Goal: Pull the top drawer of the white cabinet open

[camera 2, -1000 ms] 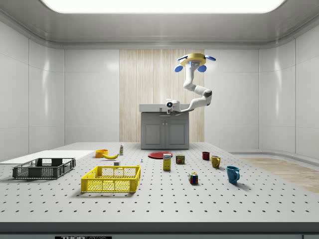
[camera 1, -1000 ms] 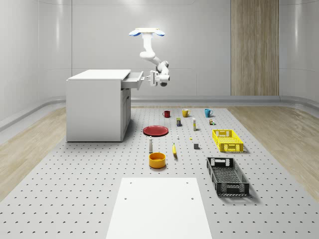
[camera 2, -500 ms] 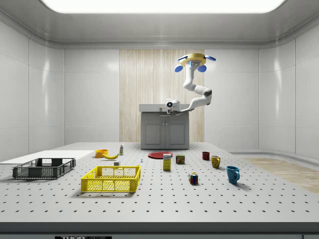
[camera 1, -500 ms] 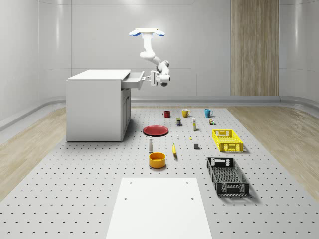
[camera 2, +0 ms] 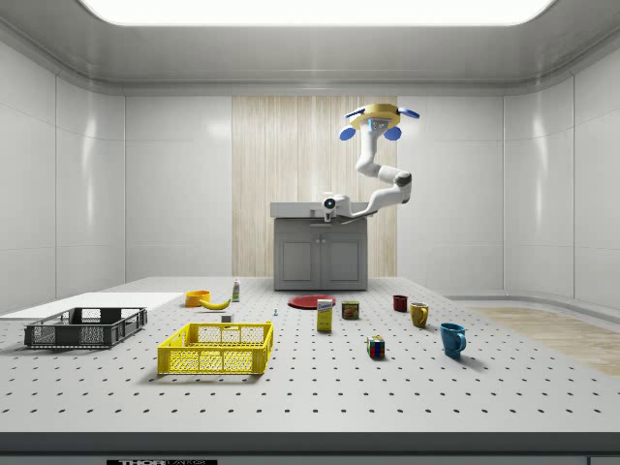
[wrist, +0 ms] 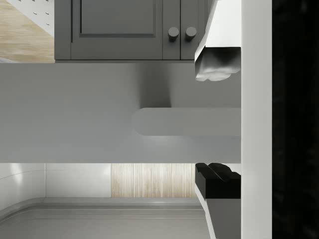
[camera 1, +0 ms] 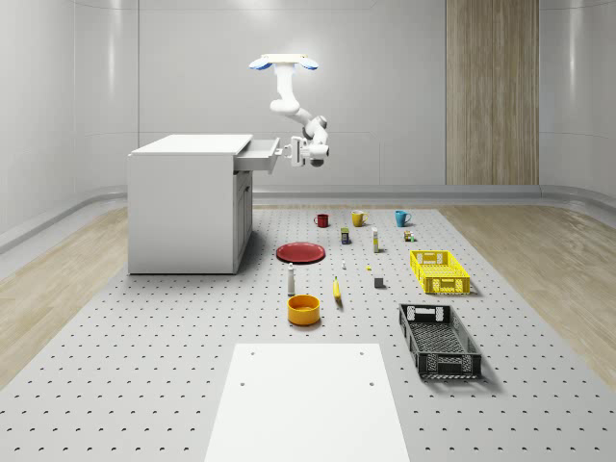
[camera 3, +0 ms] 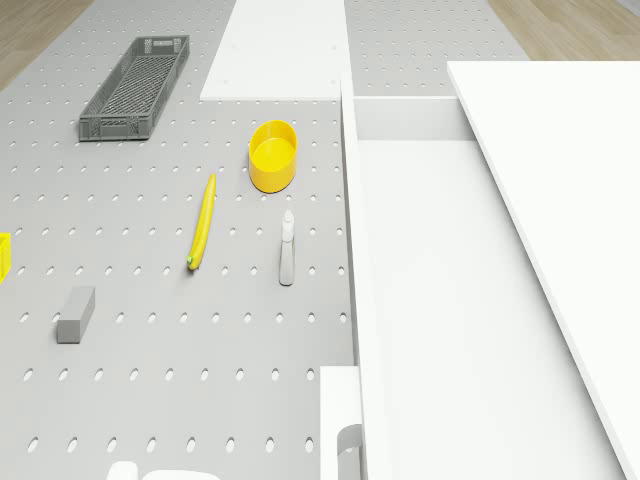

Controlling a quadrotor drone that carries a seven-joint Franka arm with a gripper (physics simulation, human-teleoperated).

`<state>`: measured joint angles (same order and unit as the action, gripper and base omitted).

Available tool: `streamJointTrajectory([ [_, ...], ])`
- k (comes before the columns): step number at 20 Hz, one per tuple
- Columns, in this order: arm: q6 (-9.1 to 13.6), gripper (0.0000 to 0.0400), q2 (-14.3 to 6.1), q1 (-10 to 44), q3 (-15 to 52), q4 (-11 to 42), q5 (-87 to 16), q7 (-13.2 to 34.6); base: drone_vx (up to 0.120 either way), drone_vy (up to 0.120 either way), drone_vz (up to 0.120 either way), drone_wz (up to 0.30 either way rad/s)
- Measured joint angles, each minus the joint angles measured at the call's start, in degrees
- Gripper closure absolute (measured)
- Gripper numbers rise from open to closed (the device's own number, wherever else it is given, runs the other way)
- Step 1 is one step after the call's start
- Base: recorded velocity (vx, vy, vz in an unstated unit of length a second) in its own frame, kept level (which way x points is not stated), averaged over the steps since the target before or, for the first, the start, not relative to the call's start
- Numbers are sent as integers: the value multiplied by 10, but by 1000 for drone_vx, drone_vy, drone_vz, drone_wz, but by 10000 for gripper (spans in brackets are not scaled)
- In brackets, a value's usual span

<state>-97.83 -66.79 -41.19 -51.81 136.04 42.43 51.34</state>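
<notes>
At the pincer point(wrist: 215, 122): fingers point(wrist: 214, 69) apart, one to each side of the drawer's handle point(wrist: 184, 122), with a gap showing between each fingertip and the bar. Not clamped on it.

Just behind the handle, the top drawer point(camera 1: 255, 154), standing partly out from the front of the white cabinet point(camera 1: 183, 207), its bare white inside point(camera 3: 450, 280) open to the drone view. Below it, in the wrist view, two cabinet doors with round knobs point(wrist: 173, 33).

From the pincer point(camera 1: 286, 149) back along the bent white arm point(camera 1: 306, 123) to the drone point(camera 1: 284, 64): hovering in front of the cabinet, higher than its top, over the tabletop point(camera 1: 144, 366).

On the tabletop in front of the cabinet:
- near it, a red plate point(camera 1: 301, 252), a small white bottle point(camera 1: 291, 279), a banana point(camera 1: 337, 289) and an orange bowl point(camera 1: 303, 309);
- further from it, a red mug point(camera 1: 321, 220), a yellow mug point(camera 1: 357, 218) and a blue mug point(camera 1: 401, 218) in a row;
- further still, a yellow crate point(camera 1: 439, 271) and a black crate point(camera 1: 439, 340);
- well apart from the cabinet, a flat white board point(camera 1: 308, 399).
</notes>
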Motion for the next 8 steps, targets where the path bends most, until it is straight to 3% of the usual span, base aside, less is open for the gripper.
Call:
streamJointTrajectory([
  [8,-6,102,-7,-6,-1,1,-6,5,0,0,0,0],
])
